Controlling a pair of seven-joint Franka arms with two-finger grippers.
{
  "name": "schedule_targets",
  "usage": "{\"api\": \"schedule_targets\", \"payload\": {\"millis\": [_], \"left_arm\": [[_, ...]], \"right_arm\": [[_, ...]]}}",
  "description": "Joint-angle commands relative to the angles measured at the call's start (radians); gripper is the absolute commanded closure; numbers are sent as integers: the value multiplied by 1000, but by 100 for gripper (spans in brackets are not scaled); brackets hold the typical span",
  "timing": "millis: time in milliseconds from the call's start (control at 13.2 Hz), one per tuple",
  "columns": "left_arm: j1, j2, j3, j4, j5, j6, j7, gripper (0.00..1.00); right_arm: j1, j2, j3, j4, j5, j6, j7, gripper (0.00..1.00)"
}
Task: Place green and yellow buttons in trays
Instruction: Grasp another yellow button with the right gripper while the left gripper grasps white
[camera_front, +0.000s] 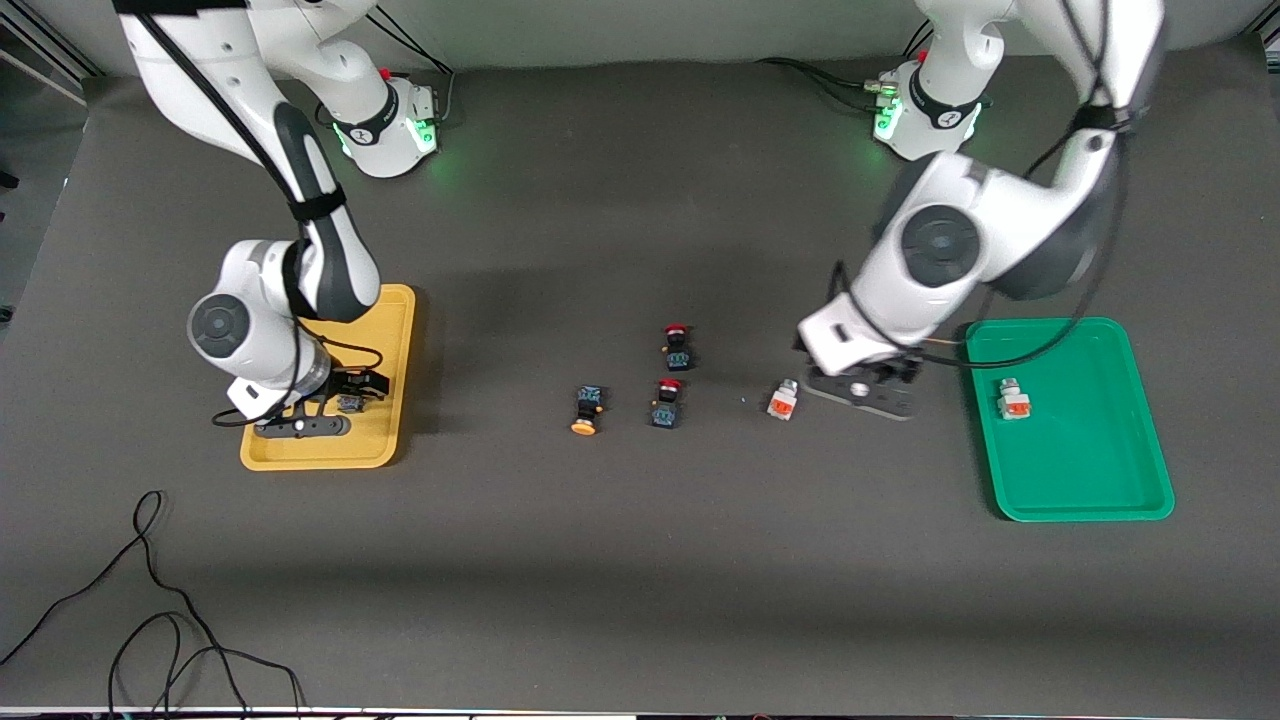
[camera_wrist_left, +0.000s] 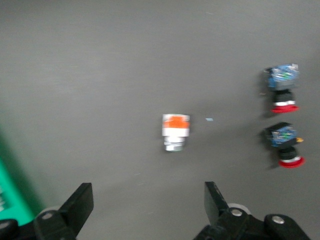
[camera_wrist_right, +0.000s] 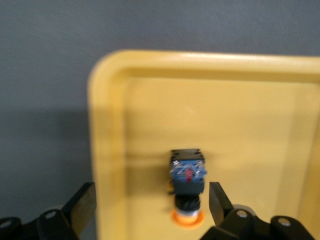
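Already one dark-bodied button with an orange-yellow cap lies in the yellow plastic tray near the right arm's end of the surface, between the spread fingers of the right tool, apparently just released. One whitish-grey button with an orange-red patch sits in the green plastic tray; another lies mid-surface below the left tool, fingers apart, likely the next pick. In the front view the right arm hides much of its tool.
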Motion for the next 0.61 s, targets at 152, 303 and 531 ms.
{"api": "schedule_targets", "payload": {"millis": [152,303,531], "left_arm": [[-38,120,17,-22,-13,127,-16,1],[-24,178,24,-22,-5,170,-2,1],[-27,232,26,-29,18,218,-2,1]], "right_arm": [[10,-30,-7,350,28,-446,158,0],[33,-7,0,441,29,-495,257,0],[102,51,1,544,67,-499,395,0]]}}
